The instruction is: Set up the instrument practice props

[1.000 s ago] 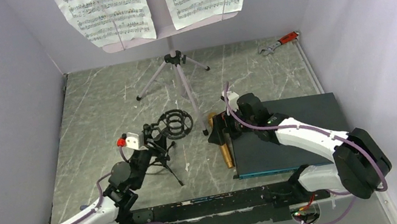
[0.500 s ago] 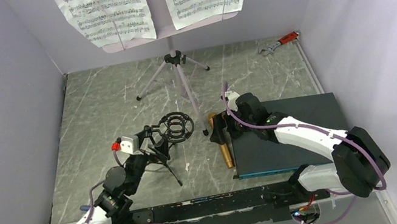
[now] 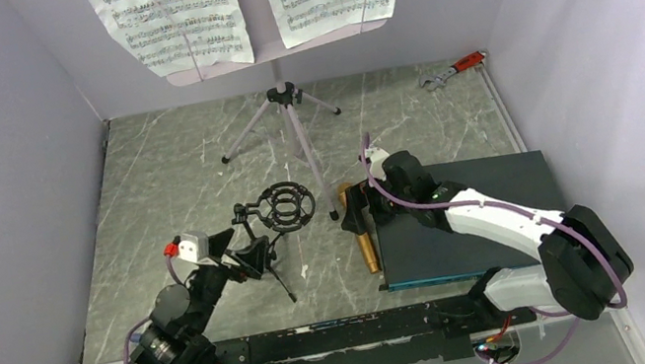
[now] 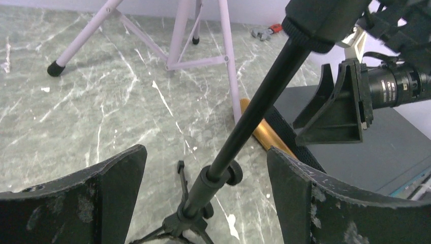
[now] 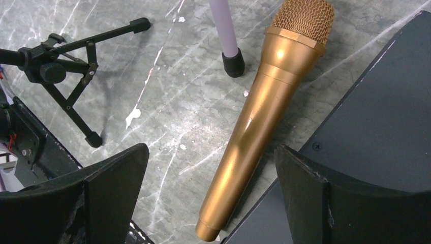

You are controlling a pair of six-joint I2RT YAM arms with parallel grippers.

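In the overhead view we see the left end effector at lower centre-left, its jaws spread wide and gripping nothing. In its wrist view the slanted pole of the small black tripod mic stand rises between the two fingers with a clear gap on each side. The stand's ring mount sits just left of centre on the grey marble tabletop.

The right end effector is also fully spread and empty. It sits over the gold microphone, which lies flat on the tabletop against the left edge of the dark board, mesh head toward the frame top.

The pale music stand stands at upper centre on its tripod, carrying two white sheet-music pages. A red-handled wrench lies at upper right.
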